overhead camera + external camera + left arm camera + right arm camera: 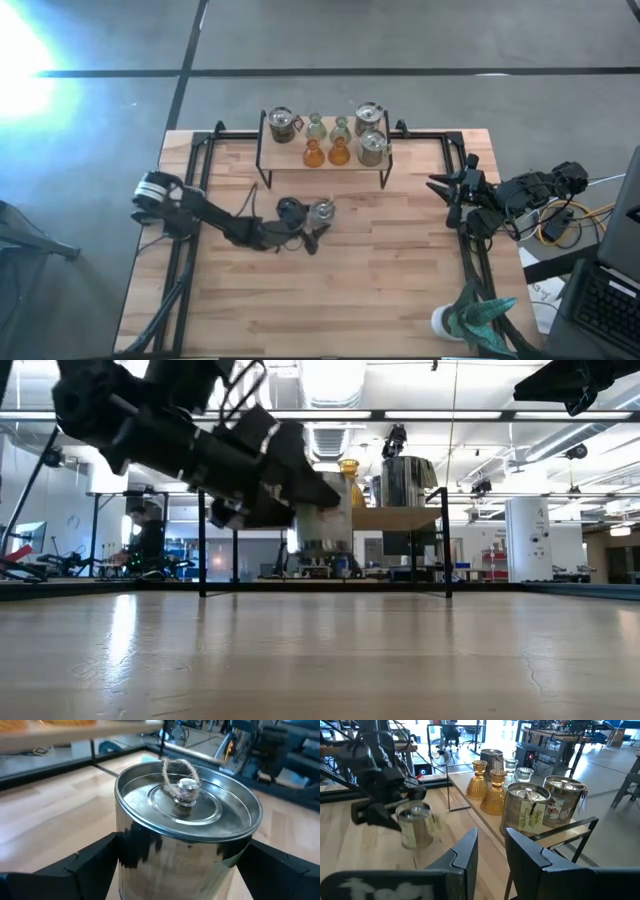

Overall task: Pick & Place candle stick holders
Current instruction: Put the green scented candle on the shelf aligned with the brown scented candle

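Note:
My left gripper [318, 218] is near the table's middle, in front of the shelf, closed on a silvery lidded jar holder [187, 820] whose knob carries a twine loop. The low view shows this jar [326, 525] above the tabletop. On the wooden shelf [290, 158] at the far centre stand three more silvery jars [372, 148], two pale green holders [316, 127] and two amber ones [313, 153], all on their bases. My right gripper [491, 855] waits partly open at the table's right edge, holding nothing. My left gripper pinches the jar's round wall [125, 855], just under the lid's rim, between its two fingers [95, 862], one on each opposite side. The fingers reach in roughly level from the table's left. The jar stands upright in the hold, lifted clear of the table.
The shelf stands on thin black legs [262, 172] just beyond the held jar. A white pot with a teal plant [470, 318] sits at the near right corner. Black frame rails [470, 260] run along the table's left and right sides. Bare wood lies toward the near edge.

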